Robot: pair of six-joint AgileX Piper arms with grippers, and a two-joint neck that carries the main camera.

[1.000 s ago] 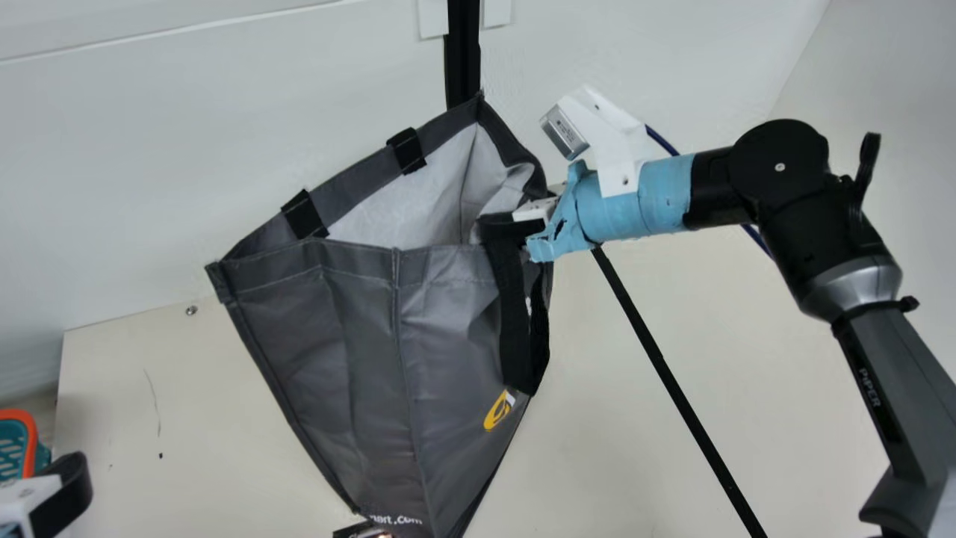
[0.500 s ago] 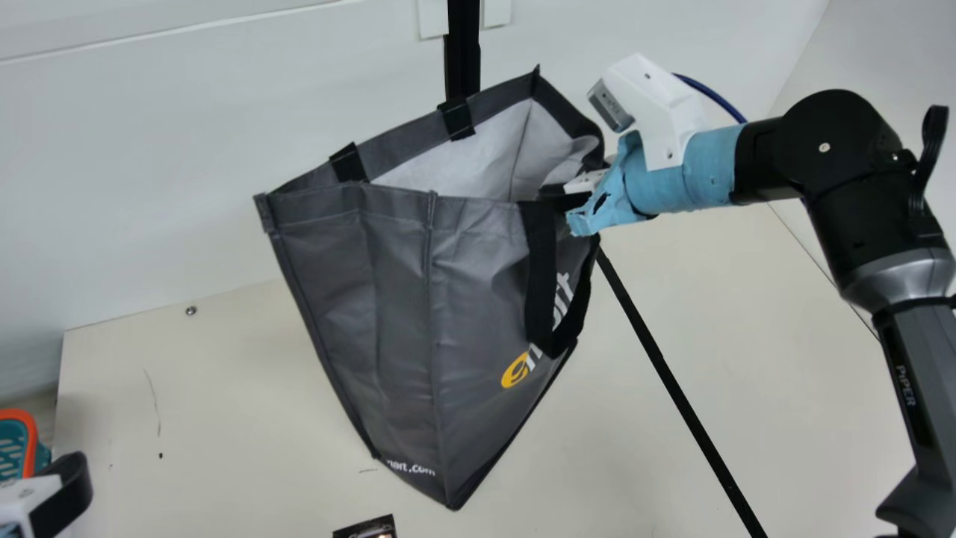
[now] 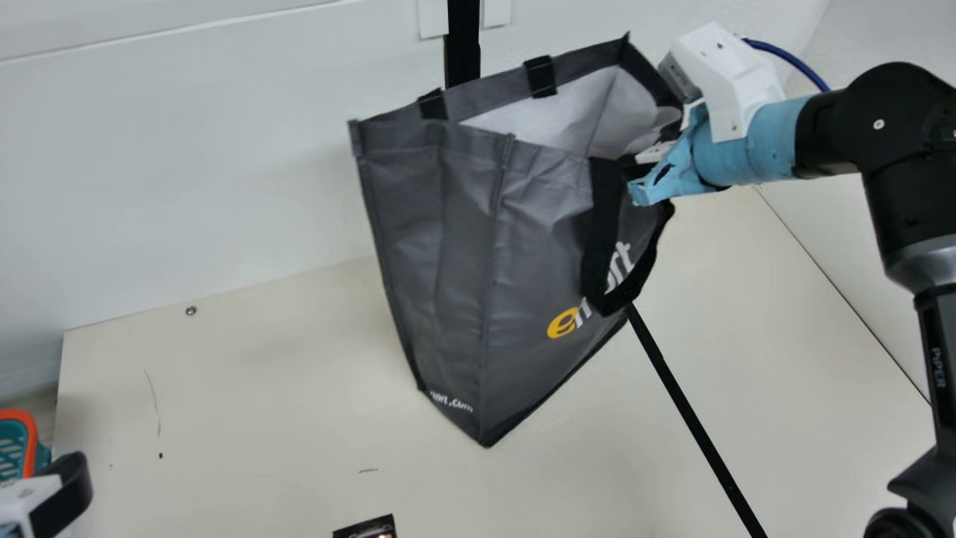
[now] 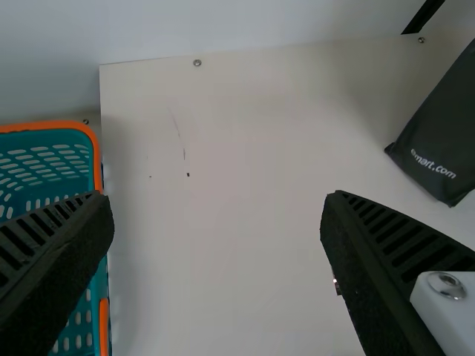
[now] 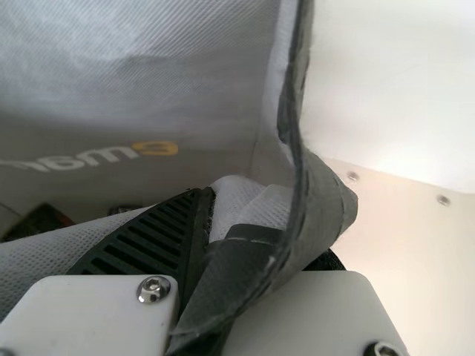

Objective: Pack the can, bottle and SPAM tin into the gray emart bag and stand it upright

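Taking noon as straight away from the neck, the left gripper (image 4: 218, 199) was nearest, at eight o'clock, fingers wide apart around nothing, presumably clear so one arm could handle the bag. A small dark item (image 3: 366, 529) lay toward half past six. Just past that gripper was the orange-rimmed teal basket (image 3: 16, 442). Mid-table, the gray emart bag (image 3: 448, 246) tilted, mouth toward one o'clock; I couldn't tell whether its lowest corner bore weight. At two o'clock the right gripper (image 5: 261, 226) pinched its rim, likely to keep it open and upright enough. Something dark (image 5: 41, 221) sat inside, unidentifiable to me.
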